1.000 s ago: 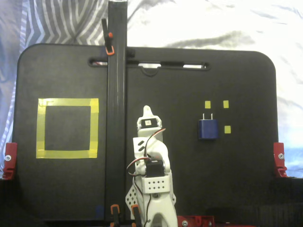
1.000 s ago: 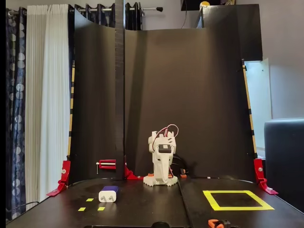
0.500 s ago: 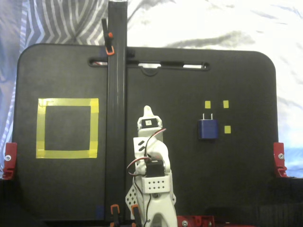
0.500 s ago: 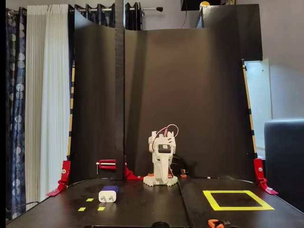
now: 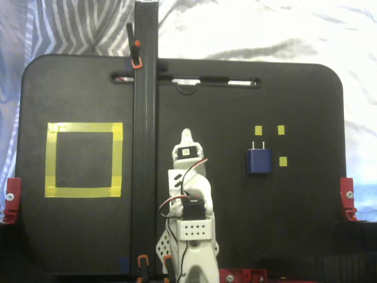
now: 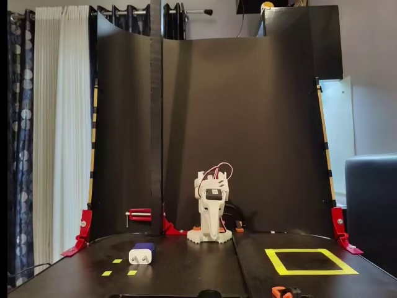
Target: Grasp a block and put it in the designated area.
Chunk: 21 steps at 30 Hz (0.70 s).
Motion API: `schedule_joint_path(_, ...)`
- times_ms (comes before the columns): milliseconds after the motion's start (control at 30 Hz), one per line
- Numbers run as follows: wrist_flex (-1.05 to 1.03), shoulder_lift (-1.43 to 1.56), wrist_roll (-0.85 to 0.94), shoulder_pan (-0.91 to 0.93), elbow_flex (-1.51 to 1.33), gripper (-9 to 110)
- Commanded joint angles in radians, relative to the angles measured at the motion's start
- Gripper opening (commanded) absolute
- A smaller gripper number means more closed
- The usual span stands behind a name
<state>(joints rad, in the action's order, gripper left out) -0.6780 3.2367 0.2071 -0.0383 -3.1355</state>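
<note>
In a fixed view from above, the black worktop (image 5: 247, 236) fills most of the picture, with the white arm (image 5: 187, 230) folded up near the bottom centre and its base cut off by the lower edge. The gripper (image 5: 186, 139) points toward the far side of the board, its tip a pale rounded nub; the fingers lie stacked under the camera, so whether they are parted or closed cannot be told here. The block (image 5: 258, 160) lies flat on the worktop to the right of the arm, well apart from the gripper, its two pale prongs pointing to the far edge. Small yellow tape squares (image 5: 283, 161) sit around it, three of them showing; one is just beside its right edge. The designated area (image 5: 118, 159) lies on the left side of the board, with only bare black inside it. A dark flat bar (image 5: 145, 141) crosses the board between the arm and the yellow outline and hides a strip of the worktop. In a fixed view from the front at table height, the arm (image 6: 211, 214) stands folded at the far centre before a tall black backdrop (image 6: 248, 124), and the gripper (image 6: 211, 231) hangs down close to its base, too small and face-on to judge. The block (image 6: 141, 253) rests on the left, its pale pronged end facing the camera, and the designated area (image 6: 276, 262) lies on the right, its near edge close to the picture's bottom.
</note>
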Motion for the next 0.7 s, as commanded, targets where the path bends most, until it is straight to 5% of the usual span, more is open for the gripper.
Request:
schedule_joint_path(0, 0.074, -0.083, 0.040, 0.029, 0.040, 0)
schedule_joint_path(400, 0.110, -0.537, 0.224, 0.124, 0.528, 0)
schedule_joint_path(667, 0.029, -0.755, 0.565, 0.169, 0.755, 0)
